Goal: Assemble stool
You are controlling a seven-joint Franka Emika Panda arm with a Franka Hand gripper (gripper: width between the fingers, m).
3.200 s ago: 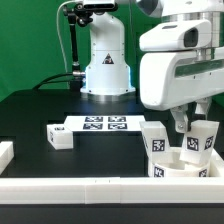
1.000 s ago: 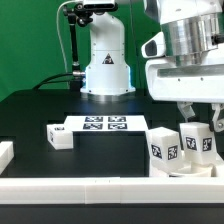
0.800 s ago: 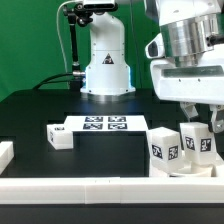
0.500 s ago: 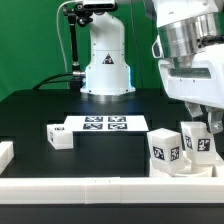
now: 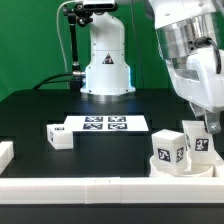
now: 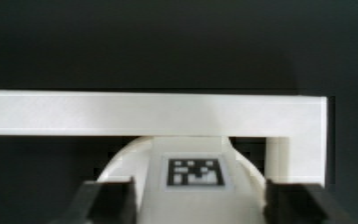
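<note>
Jaws of the gripper (image 5: 211, 124) stand apart astride a leg (image 6: 194, 165) upright on the seat (image 5: 195, 167), seemingly letting go. Second leg (image 5: 167, 150) stands just beside it on the seat; a third leg (image 5: 59, 137) lies well apart from the seat. Next move likely fetches that one. Arm has tilted since a second ago

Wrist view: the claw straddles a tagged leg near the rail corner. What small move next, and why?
Probably open the claw a little wider before lifting. Its fingers closely flank the upright leg, and I cannot tell whether they touch it. In the exterior view that leg stands on the seat beside a second leg, so lifting while touching might tip it.
</note>
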